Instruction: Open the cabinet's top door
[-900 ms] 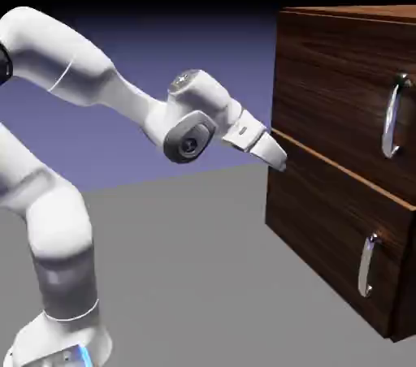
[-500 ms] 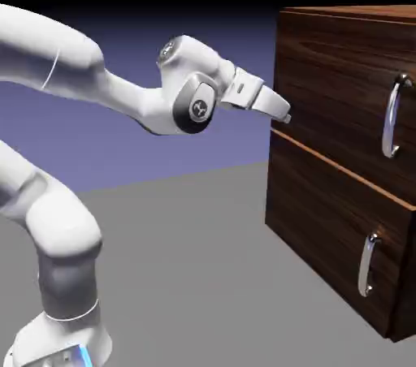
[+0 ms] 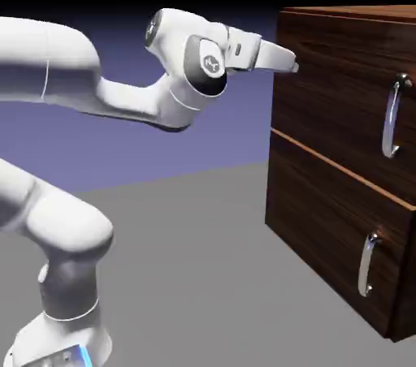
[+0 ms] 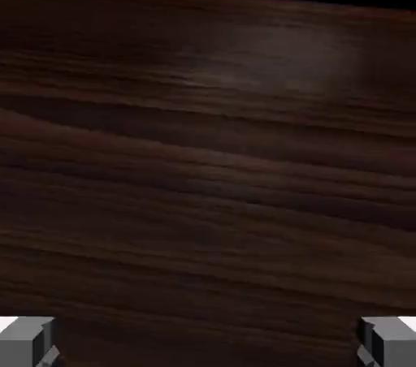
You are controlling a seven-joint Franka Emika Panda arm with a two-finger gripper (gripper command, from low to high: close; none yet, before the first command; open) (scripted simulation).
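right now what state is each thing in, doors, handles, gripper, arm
top door: closed
lower door: closed
top door's handle: upright, nothing gripping it
lower door's handle: upright, nothing gripping it
gripper: open, nothing between its fingertips, pointing at the top door's wood
arm: raised, reaching toward the cabinet
cabinet: standing upright, both doors closed
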